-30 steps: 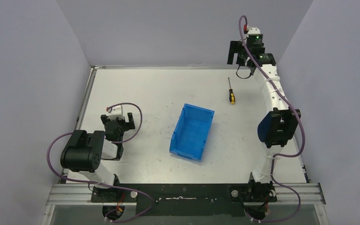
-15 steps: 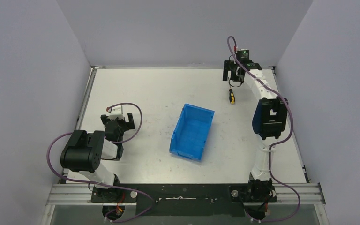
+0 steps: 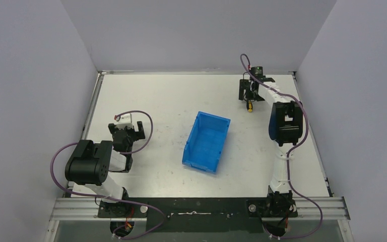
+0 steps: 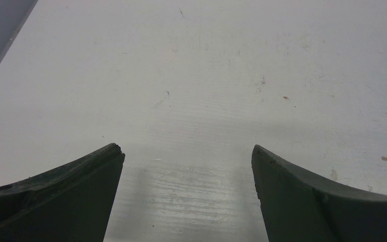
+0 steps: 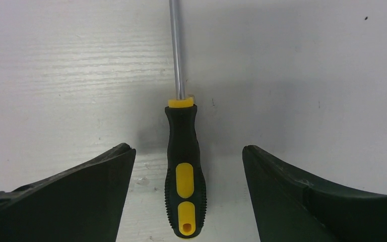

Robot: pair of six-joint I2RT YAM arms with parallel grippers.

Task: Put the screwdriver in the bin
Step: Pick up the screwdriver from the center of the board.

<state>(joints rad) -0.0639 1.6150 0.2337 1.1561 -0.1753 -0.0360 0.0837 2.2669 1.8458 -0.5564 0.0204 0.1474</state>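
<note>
The small screwdriver with a thin metal shaft and a black-and-yellow ribbed handle point(image 5: 184, 171) lies flat on the white bench top point(image 3: 156, 101) near its far right corner. Its shaft points toward the far edge. The right gripper point(image 5: 186, 149) is low over it with its dark fingers point(image 5: 95, 186) apart on either side of the handle. A gap shows on each side, so nothing is clamped yet.

The step in hand looks like the grasp. The handle sits a little left of centre between the jaws, so a slight shift would let both pads meet it together and not push it sideways. The grip is best taken on the thick ribbed handle, not the slim shaft, which could roll or pivot. The lift should go straight up before the carry.

The blue plastic rectangular bin with an open top point(image 3: 214, 117) stands near the middle of the bench, well apart from the tool, with nothing visible inside. The left gripper point(image 4: 187, 151) hangs over bare bench near the left edge, its jaws apart and holding nothing.

No brand, label or lettering can be read on the handle, the bin or the arms.
</note>
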